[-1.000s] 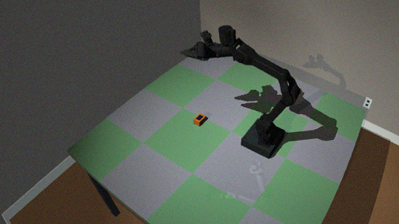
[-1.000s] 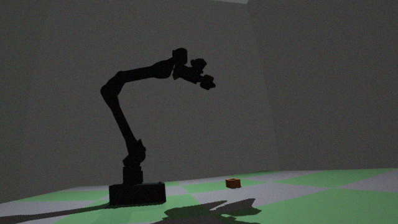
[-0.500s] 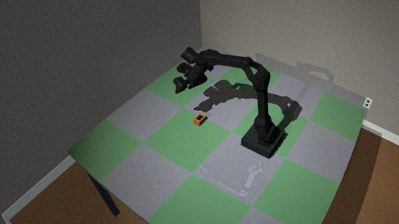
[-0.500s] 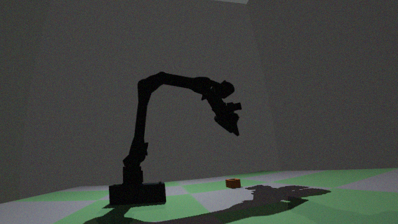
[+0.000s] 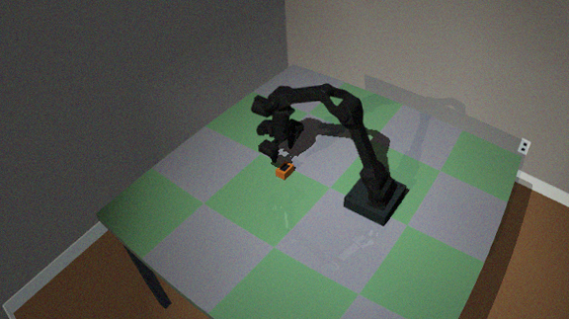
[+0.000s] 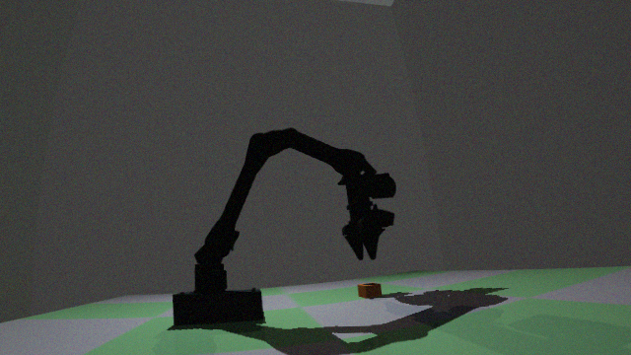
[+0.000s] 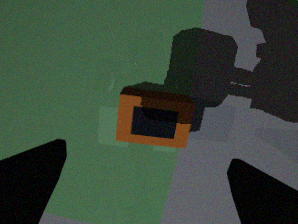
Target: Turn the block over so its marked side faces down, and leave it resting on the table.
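The checkered counter (image 5: 239, 231) (image 6: 567, 316) (image 7: 90, 65) is filling most of the top view, and the arm (image 5: 359, 130) (image 6: 237, 197) is arching over it from a dark base (image 5: 362, 208) (image 6: 217, 310). In the top view, the arm is reaching from the base toward ten o'clock. The tool (image 5: 282, 159) (image 6: 367, 258) (image 7: 150, 160) is pointing down above the block, standing released at nearly full width, holding and touching nothing. Smallest, the orange block (image 5: 284, 171) (image 6: 369, 290) (image 7: 125, 117) is resting on the counter, lying toward twelve o'clock from between the fingertips in the wrist view, its dark mark (image 5: 285, 167) (image 7: 154, 122) facing up. The approach is seemingly in hand; the next move is calling for centering over the block, lowering and closing on its sides before any turning.
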